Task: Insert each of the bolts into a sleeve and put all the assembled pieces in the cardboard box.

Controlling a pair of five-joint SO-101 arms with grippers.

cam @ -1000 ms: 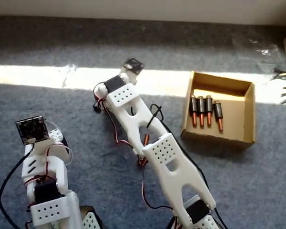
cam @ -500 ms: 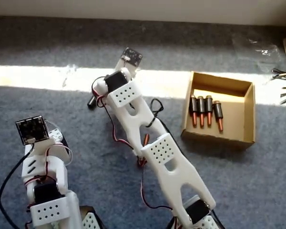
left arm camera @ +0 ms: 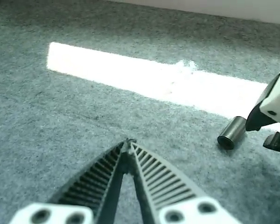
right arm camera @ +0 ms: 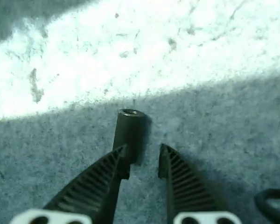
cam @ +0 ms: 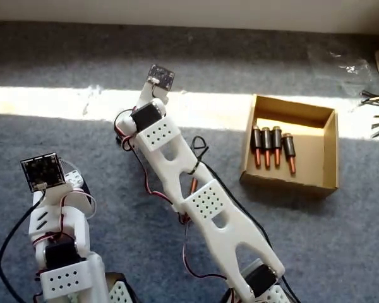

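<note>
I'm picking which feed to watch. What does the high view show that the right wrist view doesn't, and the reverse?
High view extra: the box holding four assembled pieces, a loose bolt beside the right arm, and the left arm. Right wrist view extra: the open right hand, a sleeve at its fingertips, nearer one finger. Shared: grey carpet and the sunlit strip.

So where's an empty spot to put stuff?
The cardboard box floor is bare right of its assembled pieces. Open carpet lies on the box's near side, and between the left arm and right arm. It's taken only under the sleeve at the right gripper and the bolt beside that arm.
</note>
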